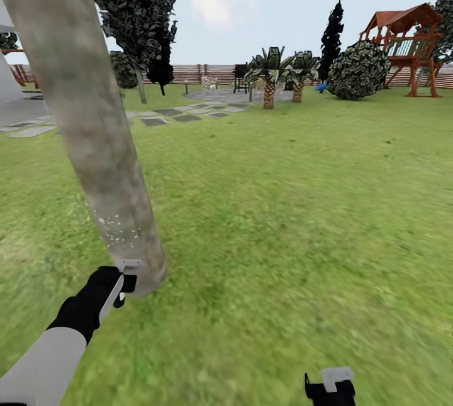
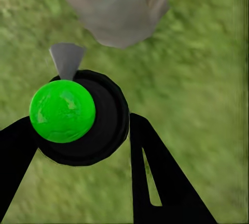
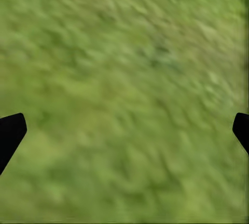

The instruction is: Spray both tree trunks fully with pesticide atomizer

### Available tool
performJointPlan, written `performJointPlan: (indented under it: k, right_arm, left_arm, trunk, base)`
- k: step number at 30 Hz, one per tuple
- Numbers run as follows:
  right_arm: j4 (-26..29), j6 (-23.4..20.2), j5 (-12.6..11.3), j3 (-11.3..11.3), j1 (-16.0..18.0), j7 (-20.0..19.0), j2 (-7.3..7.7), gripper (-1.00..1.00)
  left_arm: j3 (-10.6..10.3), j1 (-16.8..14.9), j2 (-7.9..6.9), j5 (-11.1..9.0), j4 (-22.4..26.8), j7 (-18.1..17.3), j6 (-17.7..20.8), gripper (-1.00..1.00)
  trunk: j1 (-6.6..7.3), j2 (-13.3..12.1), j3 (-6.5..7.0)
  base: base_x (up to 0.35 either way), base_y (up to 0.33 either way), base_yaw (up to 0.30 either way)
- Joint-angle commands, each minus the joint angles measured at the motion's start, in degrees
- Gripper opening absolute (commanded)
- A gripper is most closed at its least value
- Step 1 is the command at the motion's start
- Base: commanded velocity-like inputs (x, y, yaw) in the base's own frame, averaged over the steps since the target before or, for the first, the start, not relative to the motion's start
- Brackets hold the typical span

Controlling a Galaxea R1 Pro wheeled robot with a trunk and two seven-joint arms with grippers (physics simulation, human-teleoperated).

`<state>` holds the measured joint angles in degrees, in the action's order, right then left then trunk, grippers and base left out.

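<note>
Lawn (image 1: 283,217): wide, green, slatted wooden fence (image 1: 195,73) at the far edge.

Tree trunk (image 1: 82,110): thick, mottled grey-brown, leaning across the left of the head view, base close in front of the left arm. Pale specks low on the bark; the rest looks bare. Judged: spraying of this trunk only begun, lower section at most. The second tree cannot be picked out with confidence, so it is presumably untreated.

Left gripper (image 2: 85,130): fingers clamped around the atomizer (image 2: 78,117), seen from above in the wrist view as a dark round body with a bright green cap, its pale nozzle aimed at the trunk base just ahead. Pickup done.

Right gripper (image 3: 124,130): jaws spread wide, nothing between them, grass beneath.

Remaining: cover this trunk upward, then the other tree.
</note>
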<state>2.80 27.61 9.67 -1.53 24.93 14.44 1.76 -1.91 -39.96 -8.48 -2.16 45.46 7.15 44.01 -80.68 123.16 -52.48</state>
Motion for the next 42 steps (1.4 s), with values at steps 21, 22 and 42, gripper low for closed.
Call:
performJointPlan:
  k: [21,22,42]
  right_arm:
    - [-0.1,0.0,0.6,-0.1,0.0,0.5,-0.18,1.0]
    - [-0.1,0.0,0.6,-0.1,0.0,0.5,-0.18,1.0]
    - [-0.1,0.0,0.6,-0.1,0.0,0.5,-0.18,1.0]
  left_arm:
    - [-0.1,0.0,-0.14,-0.1,0.0,0.4,0.3,-1.0]
    - [-0.1,0.0,-0.14,-0.1,0.0,0.4,0.3,-1.0]
    - [-0.3,0.0,-0.06,-0.2,0.0,0.4,0.3,-1.0]
  trunk:
    - [-0.01,0.0,-0.05]
    - [-0.01,0.0,-0.05]
    - [-0.01,0.0,-0.05]
  base:
    - [0.175,-0.251,0.247]
    - [0.178,-0.244,0.272]
    - [0.155,-0.248,0.176]
